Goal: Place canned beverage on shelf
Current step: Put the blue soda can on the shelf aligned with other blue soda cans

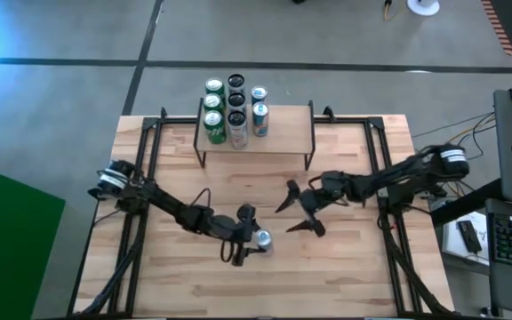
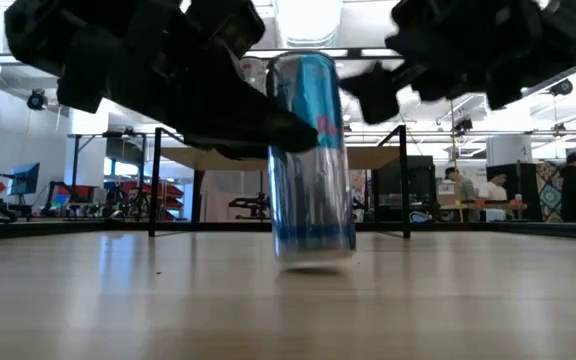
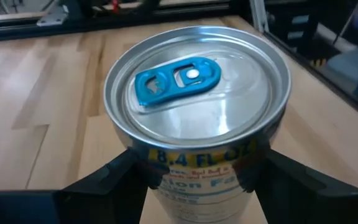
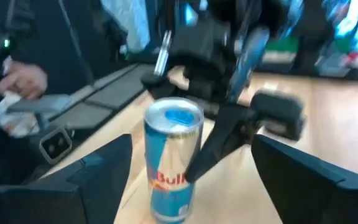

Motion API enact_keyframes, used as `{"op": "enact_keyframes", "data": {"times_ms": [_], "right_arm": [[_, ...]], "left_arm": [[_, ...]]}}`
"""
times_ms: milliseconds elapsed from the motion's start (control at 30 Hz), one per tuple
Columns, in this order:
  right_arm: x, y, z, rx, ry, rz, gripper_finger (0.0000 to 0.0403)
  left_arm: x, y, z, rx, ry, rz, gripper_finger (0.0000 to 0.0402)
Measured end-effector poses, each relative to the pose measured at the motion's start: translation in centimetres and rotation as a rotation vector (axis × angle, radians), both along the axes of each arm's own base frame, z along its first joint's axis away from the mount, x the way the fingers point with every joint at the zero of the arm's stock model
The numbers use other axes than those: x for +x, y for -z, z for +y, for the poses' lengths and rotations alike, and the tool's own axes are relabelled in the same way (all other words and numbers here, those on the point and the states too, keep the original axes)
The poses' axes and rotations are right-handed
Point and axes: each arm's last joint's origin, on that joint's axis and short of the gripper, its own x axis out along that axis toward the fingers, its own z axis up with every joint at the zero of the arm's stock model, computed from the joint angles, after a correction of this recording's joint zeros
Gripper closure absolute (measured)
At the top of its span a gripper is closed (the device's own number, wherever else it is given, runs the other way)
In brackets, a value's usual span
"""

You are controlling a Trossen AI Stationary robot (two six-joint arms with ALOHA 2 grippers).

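I am working both arms from far away. The blue and silver can (image 1: 262, 238) is held just off the table (image 1: 345, 276), near the front and a bit left of the middle. My left pincer (image 1: 258, 242) is pinching the can, with one dark finger (image 3: 114, 177) on each side of it, just below the top rim. In the low view the can is lifted a tiny bit off the wood.

My right pincer (image 1: 297, 208) hangs just to the right of the can, a little farther back. Its fingers are spread wide and it holds nothing.

The shelf (image 1: 283, 133) is at the far side of the table, in the middle. Eight cans (image 1: 236, 111) already stand on its left part. The right part of the plank is bare, so I think that is where this can should go.

I think the can is stiff but thin, so a hard squeeze could dent it. Its side is smooth metal, so it may slip. If it is full it will feel heavy for its size. It is tall and thin and could tip, so I want to hold it on its round side and keep it straight up.
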Motion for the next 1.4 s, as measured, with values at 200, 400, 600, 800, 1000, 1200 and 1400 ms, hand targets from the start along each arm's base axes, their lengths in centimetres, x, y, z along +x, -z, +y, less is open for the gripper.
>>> {"op": "enact_keyframes", "data": {"times_ms": [200, 400, 600, 800, 1000, 1200, 1400], "right_arm": [[2.7, 1.7, 0.5, 0.006, -0.023, 0.066, 0.0061], [4.5, 2.5, 1.3, 0.030, -0.098, 0.092, 0.0067], [5.8, 3.0, 2.1, 0.019, -0.136, 0.091, 0.0076], [5.9, 3.0, 2.6, -0.017, -0.155, 0.072, 0.0076], [5.7, 2.5, 2.9, -0.034, -0.162, 0.047, 0.0076], [5.9, 3.3, 3.1, -0.041, -0.146, 0.069, 0.0077], [6.0, 3.6, 3.0, -0.049, -0.118, 0.079, 0.0089]], "left_arm": [[0.6, 0.2, -0.1, 0.042, 0.011, 0.029, 0.0170], [0.7, 0.5, 0.1, 0.046, 0.006, 0.037, 0.0169], [0.6, 0.5, 0.1, 0.046, 0.004, 0.046, 0.0163], [0.6, 0.6, 0.1, 0.049, 0.002, 0.056, 0.0161], [0.6, 0.7, 0.2, 0.065, -0.036, 0.052, 0.0161], [0.7, 0.6, 0.3, 0.069, -0.047, 0.034, 0.0150], [0.7, 0.9, 0.4, 0.078, -0.060, 0.053, 0.0119]]}}
